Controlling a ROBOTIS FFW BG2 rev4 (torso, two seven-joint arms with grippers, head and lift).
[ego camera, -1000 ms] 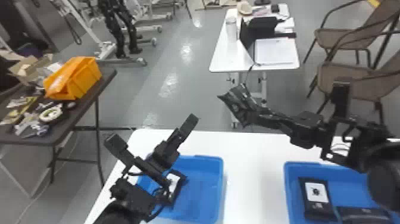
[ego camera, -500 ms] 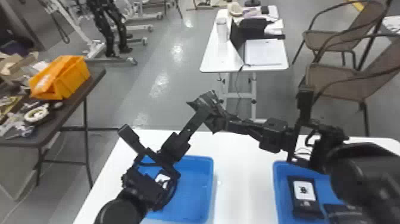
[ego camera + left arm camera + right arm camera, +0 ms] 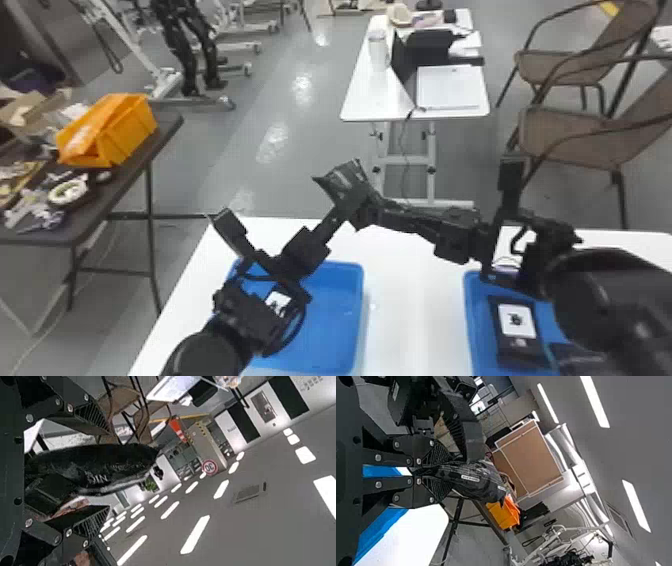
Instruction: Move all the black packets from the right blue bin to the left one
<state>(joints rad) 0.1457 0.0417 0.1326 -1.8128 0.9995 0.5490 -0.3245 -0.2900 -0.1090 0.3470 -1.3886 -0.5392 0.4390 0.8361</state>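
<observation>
Black glossy packet (image 3: 476,479): pinching end in closed black right tool (image 3: 449,473) above white counter (image 3: 415,310), holding black left tool (image 3: 109,472) wide open around it; likely handling light, slippery; needing mid-body grip.

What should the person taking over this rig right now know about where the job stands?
Right gripper: shut on a glossy black plastic packet, held up above the white table between the bins.
Left gripper: fingers open around that same packet, not clamped on it.
Done: at least one black packet with a white label lies in the left blue plastic bin, partly behind the left arm.
Left: the held packet, plus a white-labelled black one and what looks like another dark one in the right blue plastic bin; the right arm hides part of that bin.
</observation>
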